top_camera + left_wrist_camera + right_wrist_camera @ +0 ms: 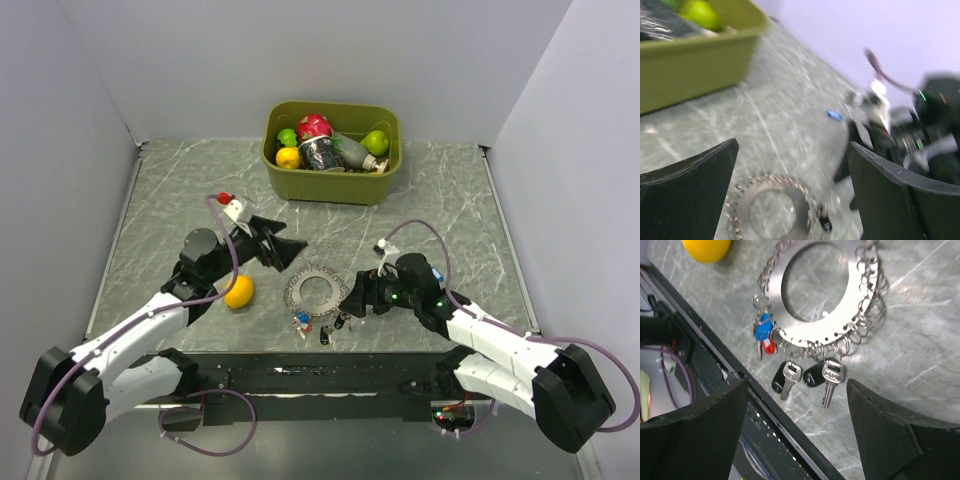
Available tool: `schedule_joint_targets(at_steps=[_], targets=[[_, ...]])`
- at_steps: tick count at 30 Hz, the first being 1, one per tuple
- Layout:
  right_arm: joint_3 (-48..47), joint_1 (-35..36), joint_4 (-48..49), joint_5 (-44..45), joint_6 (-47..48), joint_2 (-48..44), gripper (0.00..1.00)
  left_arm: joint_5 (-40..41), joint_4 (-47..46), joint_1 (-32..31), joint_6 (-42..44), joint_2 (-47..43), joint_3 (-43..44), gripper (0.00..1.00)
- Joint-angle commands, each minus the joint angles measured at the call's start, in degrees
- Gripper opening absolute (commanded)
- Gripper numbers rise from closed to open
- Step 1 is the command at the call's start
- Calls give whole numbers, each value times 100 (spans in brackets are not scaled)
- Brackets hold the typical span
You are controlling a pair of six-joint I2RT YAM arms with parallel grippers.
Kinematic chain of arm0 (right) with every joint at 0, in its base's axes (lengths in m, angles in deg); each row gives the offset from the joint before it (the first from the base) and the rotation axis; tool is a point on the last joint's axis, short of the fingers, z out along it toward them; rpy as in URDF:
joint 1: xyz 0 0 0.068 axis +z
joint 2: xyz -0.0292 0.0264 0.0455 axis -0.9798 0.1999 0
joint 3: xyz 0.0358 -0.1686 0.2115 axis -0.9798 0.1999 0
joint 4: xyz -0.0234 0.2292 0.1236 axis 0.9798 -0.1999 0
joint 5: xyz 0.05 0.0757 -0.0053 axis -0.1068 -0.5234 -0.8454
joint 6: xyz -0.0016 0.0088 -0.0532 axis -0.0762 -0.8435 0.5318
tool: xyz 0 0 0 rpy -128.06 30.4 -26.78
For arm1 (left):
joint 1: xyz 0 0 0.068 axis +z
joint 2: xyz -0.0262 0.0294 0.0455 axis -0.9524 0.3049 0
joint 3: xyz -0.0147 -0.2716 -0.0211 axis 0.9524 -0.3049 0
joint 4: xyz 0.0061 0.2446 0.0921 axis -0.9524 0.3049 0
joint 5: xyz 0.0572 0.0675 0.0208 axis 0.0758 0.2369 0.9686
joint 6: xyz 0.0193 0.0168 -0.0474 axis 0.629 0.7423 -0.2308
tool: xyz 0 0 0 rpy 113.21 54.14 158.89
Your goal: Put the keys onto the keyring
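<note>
The keyring [313,290] lies flat on the marble table, a grey toothed ring with small loops round its rim [860,305]. Several keys hang from its near side: a blue-headed one [762,331], a red-headed one [768,347] and two silver keys with black tags [790,377]. From above, the keys [325,328] fan out towards the table's front edge. My left gripper [290,252] hovers just beyond the ring's far left, open and holding nothing; its blurred wrist view looks down on the ring [772,210]. My right gripper [797,390] is open above the keys, to the ring's right [352,300].
A yellow lemon [239,291] sits left of the ring. A green bin [332,150] of fruit and packets stands at the back centre. The dark front rail [715,340] runs close beside the keys. Grey walls enclose the table.
</note>
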Motion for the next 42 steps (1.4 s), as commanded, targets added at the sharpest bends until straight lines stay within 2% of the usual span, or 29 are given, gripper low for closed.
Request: schedule_joint_targets(at_steps=[1, 3, 5, 8, 12, 15, 16, 19, 24, 33, 38, 39, 42], targets=[[-148, 54, 57, 416, 81, -272, 87, 2020, 1037, 11, -1108, -319, 493, 96], [-175, 54, 30, 452, 98, -255, 87, 2680, 1543, 11, -1288, -223, 792, 96], [-158, 54, 56, 557, 134, -202, 87, 2667, 1764, 11, -1077, 5, 915, 96], [-210, 46, 21, 662, 151, -79, 88, 2194, 2028, 11, -936, 304, 1048, 97], [-167, 54, 205, 856, 143, 140, 86, 1718, 1862, 20, -918, 498, 820, 96], [-158, 54, 503, 751, 98, 430, 76, 1244, 1634, 11, -918, 629, 679, 97], [-131, 54, 652, 681, 64, 613, 69, 999, 1563, 11, -936, 769, 653, 97], [-96, 37, 1189, 461, -50, 1070, 55, 733, 1589, 11, -962, 1181, 766, 96], [-263, 28, 1523, 434, -182, 1756, 50, 294, 1493, 2, -1006, 1526, 916, 96], [-175, -16, 2156, 224, -411, 2337, 38, 284, 1519, 11, -945, 1386, 942, 96], [-123, -34, 2446, -14, -578, 2566, 35, 346, 1536, 2, -909, 1377, 942, 96], [-114, -34, 2525, -23, -613, 2610, 29, 337, 1528, 2, -909, 1386, 934, 96], [-87, -42, 2553, -23, -657, 2628, 20, 372, 1553, 2, -892, 1386, 933, 96]])
